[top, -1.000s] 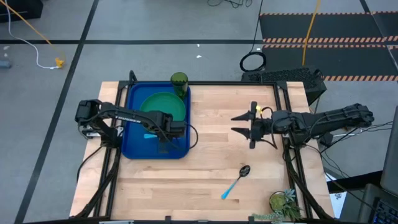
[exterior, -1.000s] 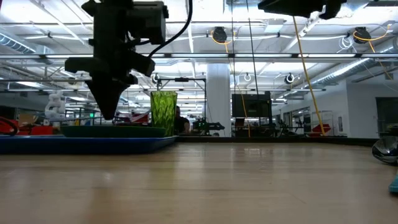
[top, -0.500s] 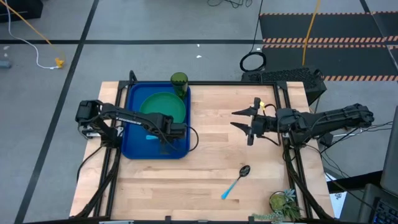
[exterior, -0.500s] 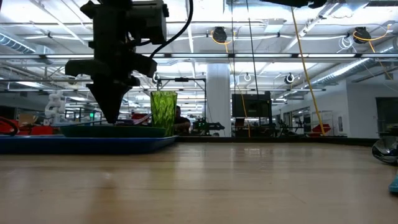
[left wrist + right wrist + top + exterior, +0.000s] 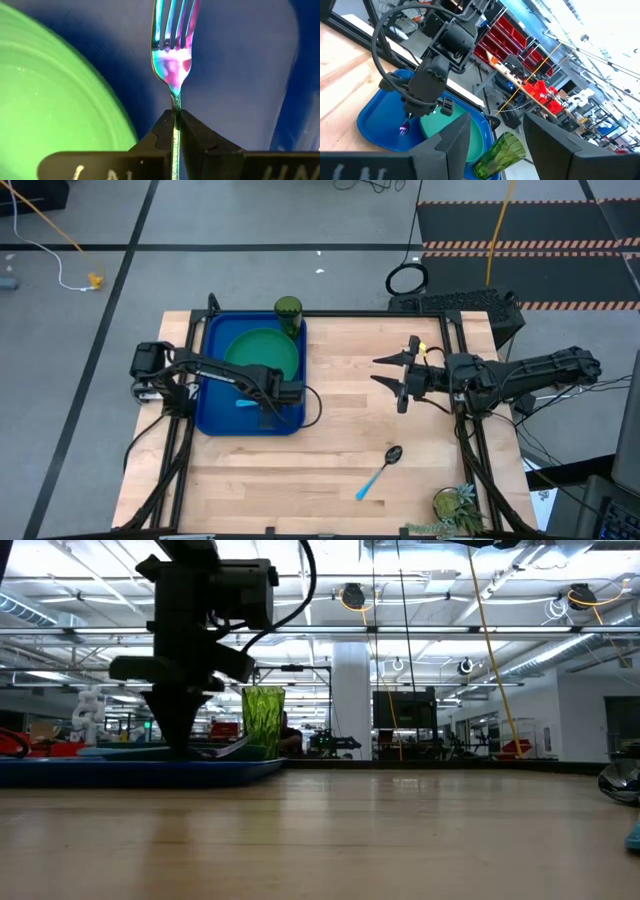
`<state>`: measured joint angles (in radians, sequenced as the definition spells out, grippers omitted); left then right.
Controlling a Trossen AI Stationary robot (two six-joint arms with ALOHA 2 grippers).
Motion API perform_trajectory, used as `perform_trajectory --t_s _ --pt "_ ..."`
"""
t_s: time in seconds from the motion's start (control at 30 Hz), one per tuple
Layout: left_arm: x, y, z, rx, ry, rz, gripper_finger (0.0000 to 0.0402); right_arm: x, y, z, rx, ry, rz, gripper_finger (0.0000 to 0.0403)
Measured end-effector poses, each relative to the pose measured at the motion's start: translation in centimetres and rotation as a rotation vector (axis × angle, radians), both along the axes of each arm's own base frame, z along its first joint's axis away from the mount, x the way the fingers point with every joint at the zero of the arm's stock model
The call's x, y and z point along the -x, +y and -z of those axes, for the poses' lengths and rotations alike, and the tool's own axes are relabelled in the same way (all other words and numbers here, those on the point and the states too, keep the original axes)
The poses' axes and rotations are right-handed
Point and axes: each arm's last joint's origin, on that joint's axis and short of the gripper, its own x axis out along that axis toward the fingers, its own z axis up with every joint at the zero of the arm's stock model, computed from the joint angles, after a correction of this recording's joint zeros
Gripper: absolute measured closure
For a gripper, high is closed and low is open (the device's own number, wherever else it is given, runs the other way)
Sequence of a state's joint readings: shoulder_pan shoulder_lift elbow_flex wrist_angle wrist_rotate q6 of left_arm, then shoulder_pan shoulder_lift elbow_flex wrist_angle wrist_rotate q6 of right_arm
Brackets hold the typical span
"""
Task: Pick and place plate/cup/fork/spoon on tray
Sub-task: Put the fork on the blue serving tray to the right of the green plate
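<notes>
The blue tray (image 5: pixel 215 415) lies at the table's left. The green plate (image 5: pixel 265 352) rests flat in its far half, and the green cup (image 5: pixel 288 309) stands upright at its far right corner. My left gripper (image 5: pixel 268 405) is low over the tray's near right part, shut on the fork (image 5: pixel 172 45), whose pale head is over the tray floor beside the plate (image 5: pixel 50 90). The spoon (image 5: pixel 378 470) lies on the bare table at the near right. My right gripper (image 5: pixel 392 376) is open and empty above the table's middle right. My left gripper pinches the fork's thin neck (image 5: pixel 175 107), just behind the tined head, between its two fingers. The fingers come from above, pointing down. The blue handle (image 5: pixel 243 401) sticks out toward the table's left. I cannot tell whether the head touches the tray floor.
A small potted plant (image 5: pixel 455 505) stands at the table's near right corner. Bare wood lies between the tray and the spoon. Black frame rails (image 5: pixel 470 450) run along the table's left and right sides.
My left gripper has gone down toward the tray floor and a little toward the table's right edge, staying shut on the fork. My right gripper has risen and moved slightly toward the far edge, still open.
</notes>
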<state>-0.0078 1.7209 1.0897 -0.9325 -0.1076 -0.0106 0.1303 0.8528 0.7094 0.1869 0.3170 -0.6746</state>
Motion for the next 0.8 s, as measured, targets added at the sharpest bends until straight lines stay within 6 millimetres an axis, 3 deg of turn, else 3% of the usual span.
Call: perform_trajectory --t_s 0.8 --pt "0.02 0.22 0.91 -0.077 0.033 0.003 0.0371 0.00 0.00 -0.04 0.014 -0.001 -0.001 0.0227"
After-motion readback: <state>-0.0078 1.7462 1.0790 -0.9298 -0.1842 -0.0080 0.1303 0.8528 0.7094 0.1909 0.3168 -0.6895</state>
